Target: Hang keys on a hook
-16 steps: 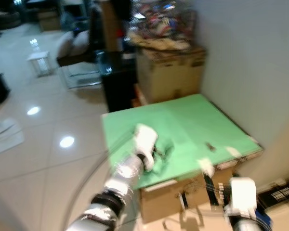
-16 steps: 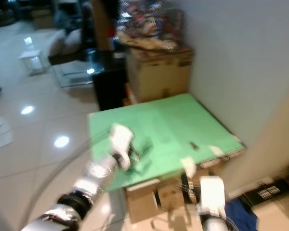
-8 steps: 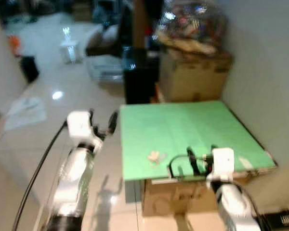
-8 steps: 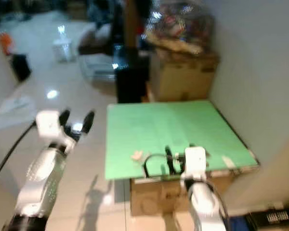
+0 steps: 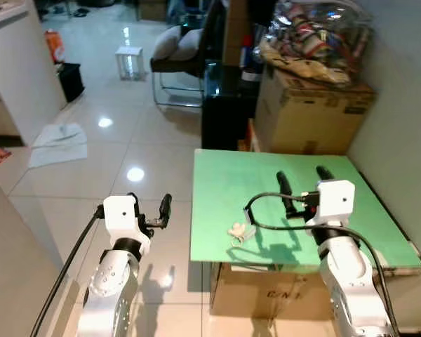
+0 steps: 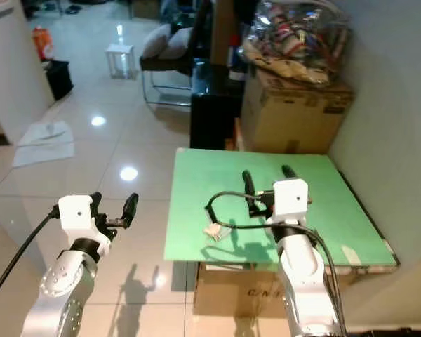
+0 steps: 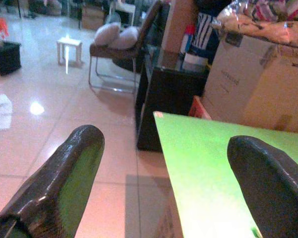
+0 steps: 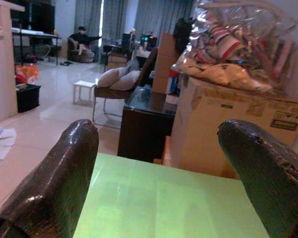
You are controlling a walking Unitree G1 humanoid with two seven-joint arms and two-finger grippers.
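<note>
Both hands (image 5: pixel 302 184) now off keys (image 5: pixel 237 231)

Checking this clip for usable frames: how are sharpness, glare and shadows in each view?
Both eye views: sharp, with lamp glare on the floor tiles and arm shadows on the green board. Both wrist views: the fingers loom soft and dark, the room behind reads fine.

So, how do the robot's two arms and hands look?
Both arms are silver metal with a black joint ring. Each ends in a white, box-shaped wrist block carrying two long black fingers. The left hand has a black cable along its arm; the right hand has a black cable looping out from its wrist block.
</note>
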